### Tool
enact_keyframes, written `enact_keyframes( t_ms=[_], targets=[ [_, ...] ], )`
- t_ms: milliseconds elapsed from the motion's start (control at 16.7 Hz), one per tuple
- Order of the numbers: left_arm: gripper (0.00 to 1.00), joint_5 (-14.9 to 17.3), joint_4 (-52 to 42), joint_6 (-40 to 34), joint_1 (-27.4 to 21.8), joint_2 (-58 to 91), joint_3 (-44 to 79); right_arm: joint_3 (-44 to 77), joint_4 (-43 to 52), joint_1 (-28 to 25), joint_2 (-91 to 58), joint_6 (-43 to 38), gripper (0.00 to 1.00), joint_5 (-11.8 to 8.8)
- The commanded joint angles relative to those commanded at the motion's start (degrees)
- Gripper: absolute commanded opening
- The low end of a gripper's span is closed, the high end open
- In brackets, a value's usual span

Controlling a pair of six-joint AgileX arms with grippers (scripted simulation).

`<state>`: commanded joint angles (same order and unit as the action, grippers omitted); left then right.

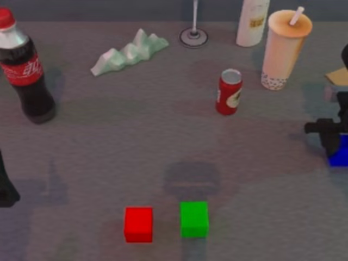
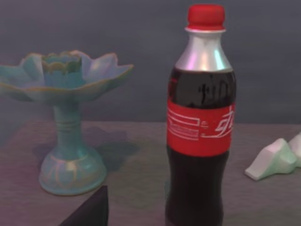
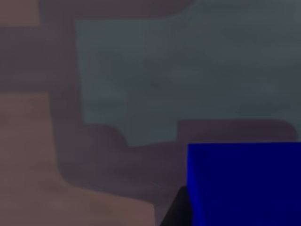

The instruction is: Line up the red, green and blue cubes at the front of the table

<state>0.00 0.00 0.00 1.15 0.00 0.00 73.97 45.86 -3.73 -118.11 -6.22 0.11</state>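
blue cube comes last: right hand at the tabletop's right edge pinches it, bound beside green cube and red cube; left hand's grip cannot be told.

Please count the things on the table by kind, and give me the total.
Cubes: 3 (red cube, green cube, blue cube)
Drinks: 3 (cola bottle, soda can, bubble tea cup)
White bottle: 1
Stands: 2 (lotus stand, round-footed stand)
Pale green rock ornament: 1
Total: 10
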Motion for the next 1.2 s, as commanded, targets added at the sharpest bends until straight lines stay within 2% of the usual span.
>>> enact_keyframes(
  t_ms=[600,1020,1200],
  targets=[
    [1.0,0.0,0.0,0.0,0.0,0.0,0.0,0.3,0.4,0.1,0.7,0.0,0.0,0.1],
    [1.0,0.0,0.0,0.0,0.0,0.0,0.0,7.6,12.9,-0.3,5.3,0.1,0.0,0.0],
    [1.0,0.0,0.0,0.0,0.0,0.0,0.0,8.8,14.7,-0.4,6.4,0.1,0.0,0.0]
  ],
)
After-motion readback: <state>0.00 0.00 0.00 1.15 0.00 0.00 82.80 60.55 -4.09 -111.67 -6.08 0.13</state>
